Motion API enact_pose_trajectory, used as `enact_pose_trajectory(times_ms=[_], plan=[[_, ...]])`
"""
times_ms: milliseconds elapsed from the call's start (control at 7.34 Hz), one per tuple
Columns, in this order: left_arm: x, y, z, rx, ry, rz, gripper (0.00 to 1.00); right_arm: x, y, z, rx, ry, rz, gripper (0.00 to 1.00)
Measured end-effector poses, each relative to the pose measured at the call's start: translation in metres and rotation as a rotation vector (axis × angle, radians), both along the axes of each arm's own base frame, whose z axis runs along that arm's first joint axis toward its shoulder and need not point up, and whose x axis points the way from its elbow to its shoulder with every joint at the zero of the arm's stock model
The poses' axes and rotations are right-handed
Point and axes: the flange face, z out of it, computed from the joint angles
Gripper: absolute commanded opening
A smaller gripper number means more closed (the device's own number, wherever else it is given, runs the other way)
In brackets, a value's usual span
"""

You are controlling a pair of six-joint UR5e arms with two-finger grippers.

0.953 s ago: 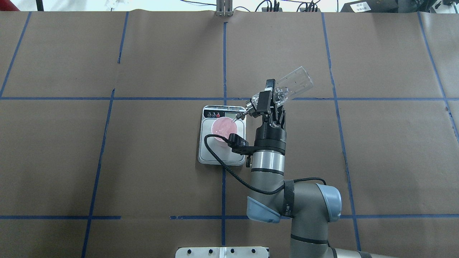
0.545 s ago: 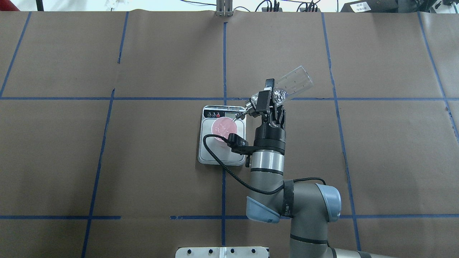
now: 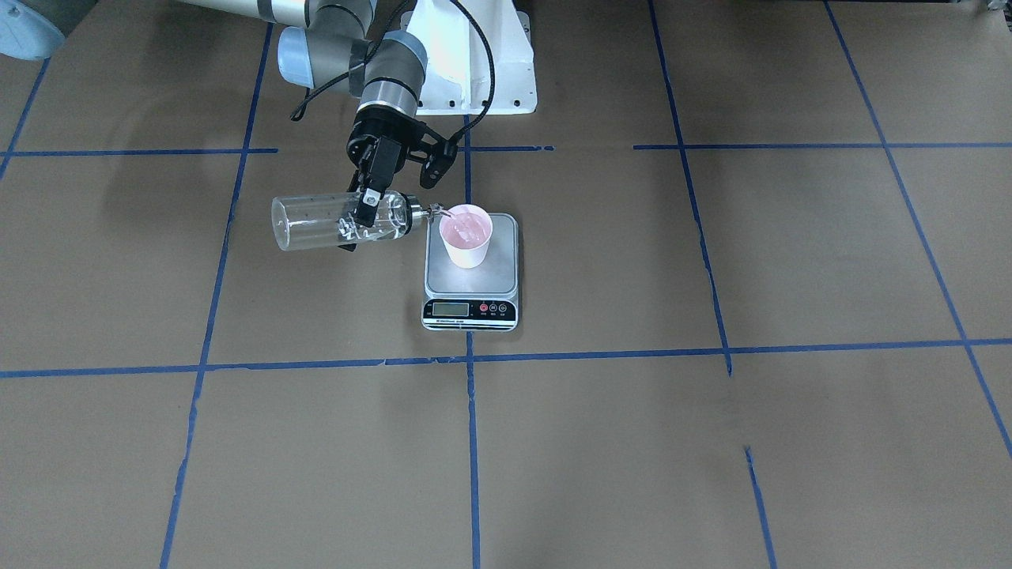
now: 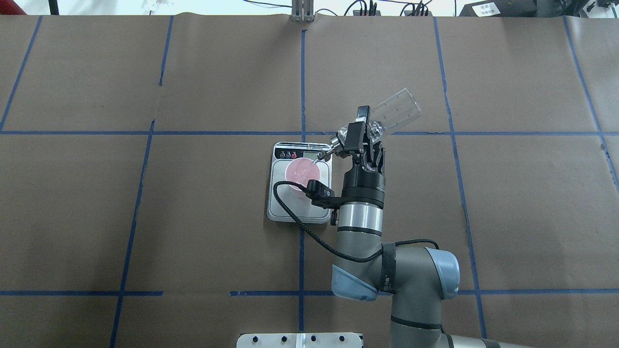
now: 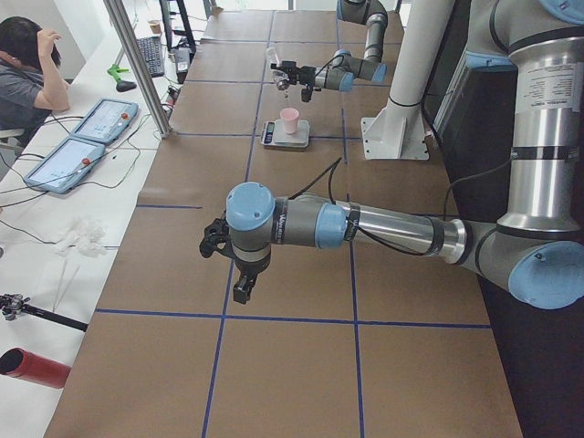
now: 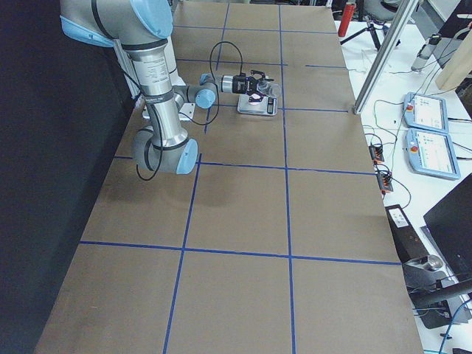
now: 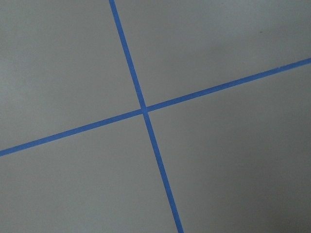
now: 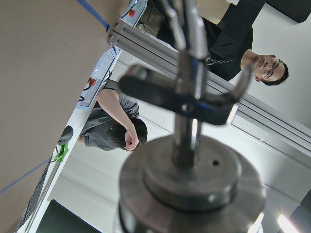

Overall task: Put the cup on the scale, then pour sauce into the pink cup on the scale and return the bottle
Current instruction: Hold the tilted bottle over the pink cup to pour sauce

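Pincer of the left arm (image 5: 210,245) hangs nearest over the desk (image 4: 193,217) (it is empty; whether open or closed cannot be told). Farther on, the cup (image 3: 466,253) stands on the scale (image 3: 510,273); the right pincer (image 4: 360,126) stays clenched on the tipped bottle (image 4: 394,110), tilt barely changed, so sauce (image 3: 465,229) is probably still flowing.

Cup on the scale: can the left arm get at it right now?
Probably yes. Nothing blocks the cup on its left; the right gripper and bottle crowd only its right side. The left gripper hangs well off, though.
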Motion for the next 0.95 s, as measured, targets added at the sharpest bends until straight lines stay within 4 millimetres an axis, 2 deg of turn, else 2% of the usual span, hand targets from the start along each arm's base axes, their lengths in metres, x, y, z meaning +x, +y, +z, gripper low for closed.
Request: enact_pose_trajectory(times_ms=[953], plan=[[0.0000,0.0001,0.0001,-0.001,0.000,0.000,1.00,0.0018,-0.0006,-0.0020,0.002,-0.016,0.001,0.00]])
